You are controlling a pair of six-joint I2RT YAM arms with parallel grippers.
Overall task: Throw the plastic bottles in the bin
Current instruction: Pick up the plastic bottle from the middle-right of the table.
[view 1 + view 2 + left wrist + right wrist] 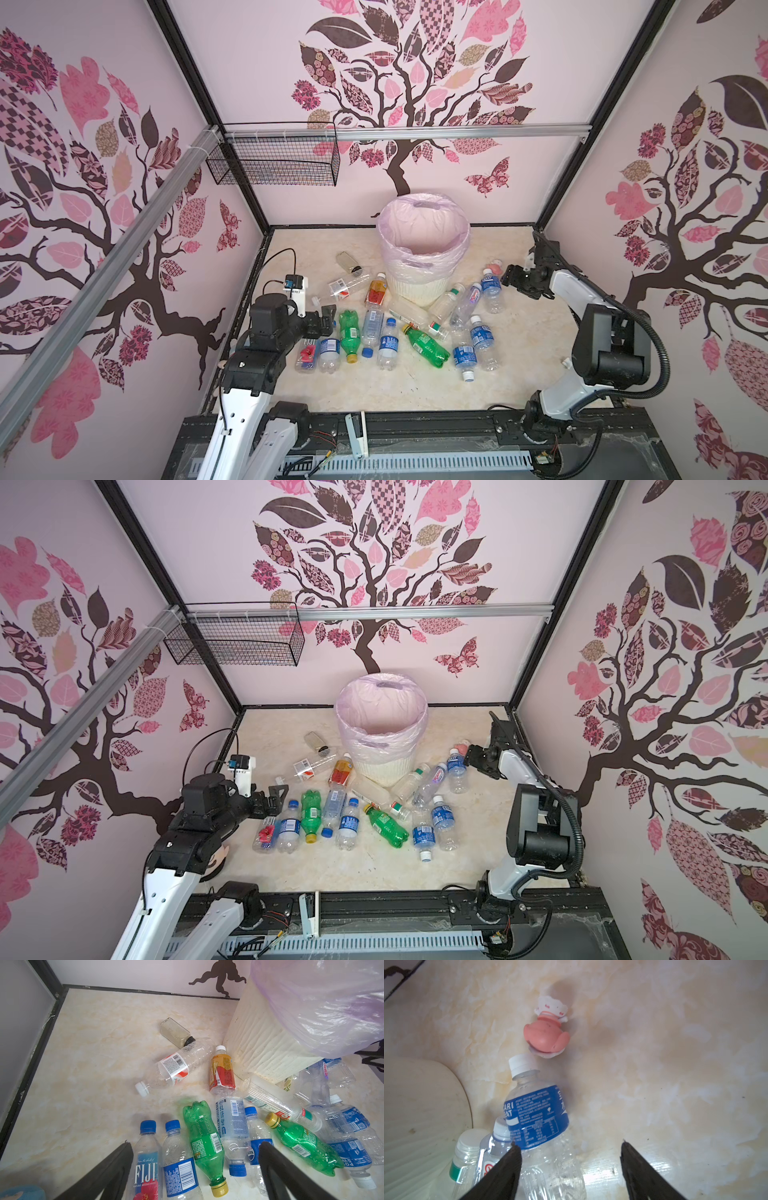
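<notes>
"FIJI NATURAL ARTESIAN WATER" on a blue-capped bottle [145, 1169]. Cut-off "ARI" over "EAT" on a white-capped bottle [535, 1113].

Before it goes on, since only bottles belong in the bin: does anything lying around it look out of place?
Two things are not plastic bottles: a brownish jar with a black lid lying beside the bin, and a small pink toy by the white cap of a blue-labelled bottle.

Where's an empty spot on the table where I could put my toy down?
Bare table runs along the front, between the plastic bottles and the black rail. The far left corner behind the brownish jar is bare too. In front of the bin it is crowded.
</notes>
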